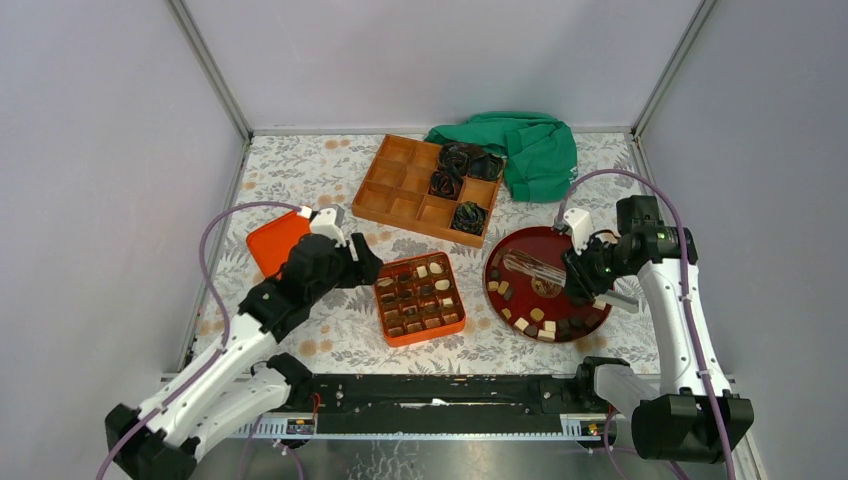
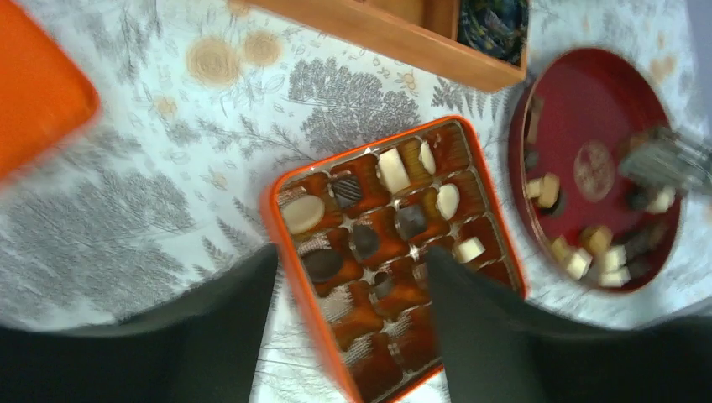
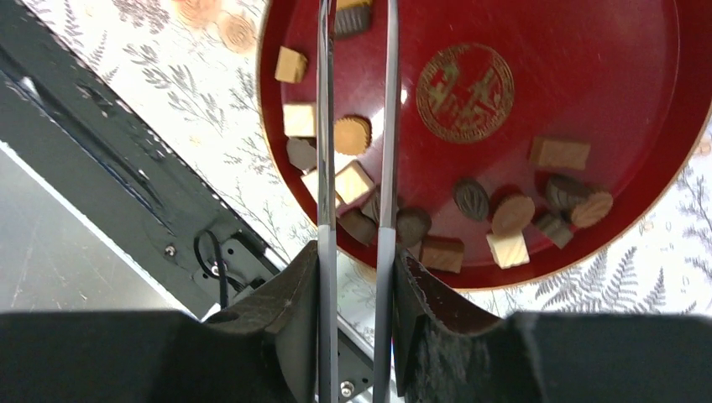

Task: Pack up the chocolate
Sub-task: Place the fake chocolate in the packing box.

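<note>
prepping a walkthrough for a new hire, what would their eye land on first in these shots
Probably the red plate at right, strewn with loose chocolate, where the right gripper has its fingers clamped on thin metal tongs. Next comes the orange box at centre, many cells already filled, with the left gripper hovering open over it. At the back, a wooden tray holds black crinkled bundles.

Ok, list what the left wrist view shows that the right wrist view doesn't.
Left wrist only: the orange box part-filled with chocolate, the orange lid, a wooden tray corner. Right wrist only: the black rail, and the right gripper shut on tongs. Both: the red plate with loose pieces, the floral tablecloth, perhaps the tongs, blurred in the left wrist's.
</note>
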Robot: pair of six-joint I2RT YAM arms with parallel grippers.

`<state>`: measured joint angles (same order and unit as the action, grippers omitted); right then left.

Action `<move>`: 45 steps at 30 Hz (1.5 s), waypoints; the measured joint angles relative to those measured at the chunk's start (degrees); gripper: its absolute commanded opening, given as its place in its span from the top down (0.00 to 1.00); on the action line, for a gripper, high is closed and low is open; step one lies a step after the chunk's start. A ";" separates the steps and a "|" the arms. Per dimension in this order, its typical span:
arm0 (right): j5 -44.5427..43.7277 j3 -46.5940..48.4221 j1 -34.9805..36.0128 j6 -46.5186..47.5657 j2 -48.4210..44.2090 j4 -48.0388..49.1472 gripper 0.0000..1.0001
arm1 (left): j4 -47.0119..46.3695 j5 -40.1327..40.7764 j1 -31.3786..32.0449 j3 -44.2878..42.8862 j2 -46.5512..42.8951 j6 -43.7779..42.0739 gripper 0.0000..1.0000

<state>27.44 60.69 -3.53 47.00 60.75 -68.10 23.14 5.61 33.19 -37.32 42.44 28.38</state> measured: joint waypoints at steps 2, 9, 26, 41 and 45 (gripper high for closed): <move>2.43 0.00 0.00 0.31 -0.39 0.35 0.99 | 1.51 1.73 -0.04 -0.76 4.02 5.62 0.49; 8.66 0.00 0.00 0.76 0.92 2.51 0.99 | 3.78 4.09 -0.24 -1.01 14.53 13.66 0.54; 14.38 -0.09 0.37 1.18 2.54 4.59 0.99 | 2.16 6.58 -0.24 -5.14 34.14 13.79 0.91; 17.00 5.18 16.50 3.19 6.05 4.35 0.99 | 0.61 20.81 9.60 -4.24 23.52 12.63 1.00; 18.49 10.14 19.02 5.27 6.12 3.67 0.99 | -4.33 28.22 15.93 -0.13 15.41 12.11 1.00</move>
<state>45.93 70.83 15.49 52.27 66.87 -64.42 18.81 33.82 49.12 -37.45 57.84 40.49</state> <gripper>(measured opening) 0.365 0.026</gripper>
